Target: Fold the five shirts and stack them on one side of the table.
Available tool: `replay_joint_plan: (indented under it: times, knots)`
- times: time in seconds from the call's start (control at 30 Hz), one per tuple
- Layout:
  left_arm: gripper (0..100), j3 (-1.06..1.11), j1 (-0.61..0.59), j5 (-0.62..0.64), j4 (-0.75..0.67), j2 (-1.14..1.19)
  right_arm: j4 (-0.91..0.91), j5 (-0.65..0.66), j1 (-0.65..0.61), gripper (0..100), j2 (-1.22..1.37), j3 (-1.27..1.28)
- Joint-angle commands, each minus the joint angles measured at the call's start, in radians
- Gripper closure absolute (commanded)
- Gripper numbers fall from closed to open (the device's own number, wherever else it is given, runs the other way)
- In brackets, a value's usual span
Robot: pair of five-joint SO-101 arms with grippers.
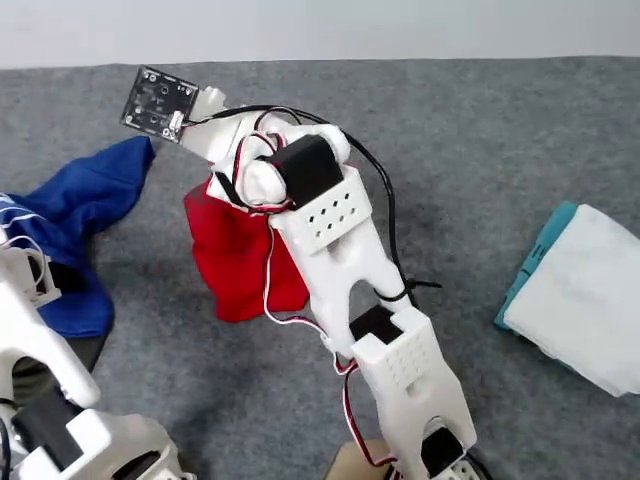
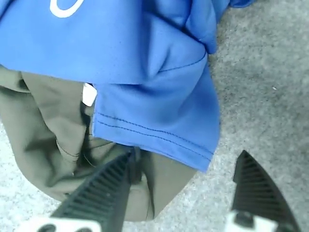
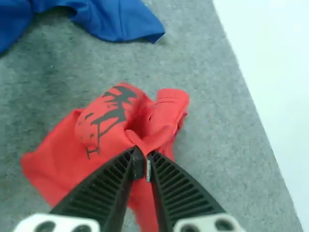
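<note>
Red shirt (image 3: 96, 121) is the step in hand: the right gripper (image 3: 142, 162) pinches a bunched ridge of it mid-table, cloth crumpled, black print showing. Next it probably needs spreading flat before any fold. The left gripper (image 2: 187, 157) hangs spread over the blue shirt (image 2: 145, 72) and olive shirt (image 2: 43, 130), well apart from the folded stack (image 1: 575, 290) of 2

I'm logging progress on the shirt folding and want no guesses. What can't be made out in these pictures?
High view: the right arm covers part of the red shirt, hiding its outline.
Left wrist view: the blue shirt lies over the olive shirt, hiding its extent.
High view: the edge cuts off the white shirt; the teal shirt beneath shows as a strip, so their folds can't be judged.
</note>
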Motion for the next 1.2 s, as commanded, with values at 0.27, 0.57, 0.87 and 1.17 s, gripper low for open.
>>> replay_joint_plan:
  times: [0.27,0.57,0.87,1.17]
  knots:
    - [69,-0.246,0.002,0.009,0.158,-0.017,0.041,-0.081,-0.074,98.8,-0.410,0.707]
    - [69,-0.329,0.043,0.054,0.222,-0.017,0.036,-0.078,-0.081,98.7,-0.648,1.339]
    - [69,-0.331,0.064,0.057,0.226,-0.017,-0.004,-0.198,0.065,82.4,-0.720,1.335]
    - [69,-0.326,0.066,0.058,0.226,-0.012,-0.209,-0.353,0.044,78.1,-0.545,1.079]
